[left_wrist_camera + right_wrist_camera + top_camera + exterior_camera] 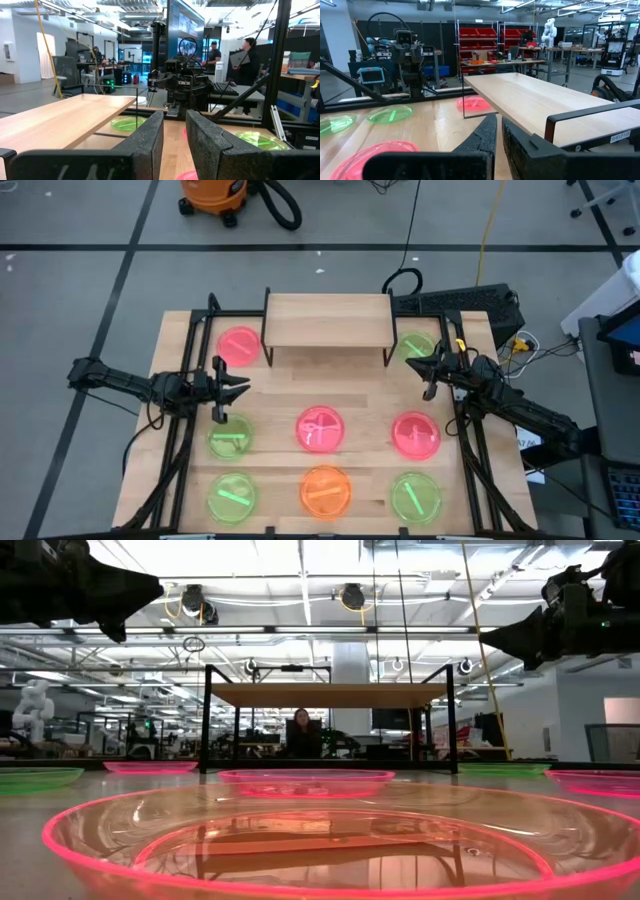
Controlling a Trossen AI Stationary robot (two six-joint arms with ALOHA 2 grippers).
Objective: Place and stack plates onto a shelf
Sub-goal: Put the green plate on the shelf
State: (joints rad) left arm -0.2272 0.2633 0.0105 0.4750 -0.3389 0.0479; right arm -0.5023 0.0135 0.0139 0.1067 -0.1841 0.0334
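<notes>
Eight small round translucent plastic plates lie flat on my light wooden tabletop [375, 395], none of them yet on the low light-wood shelf on thin black legs [327, 319], whose board stands bare at the far middle of the table. My left gripper [243, 386] hangs in the air at the table's left side with its two dark fingers [145, 142] parted by a modest gap and nothing between them; my right gripper [412, 363] hangs at the far right, jaws drawn together on nothing. The relation that matters: the neon green plate nearest my left claw [231, 438] lies just toward the near edge from it and below it, so I judge the next move to be a short drop and a turn downward, not a long reach. The pink-red plate by the shelf's left leg [239, 345] sits just beyond that same claw, about as near. My right claw has a green plate at the far right corner [414, 345] almost beneath it, and a pink-red plate on the right of the middle row [415, 434] a little nearer the front. Being round, the plates have no long axis to line up with; only their thin rims offer a hold. The shelf lies between my two arms, roughly as close to either.
</notes>
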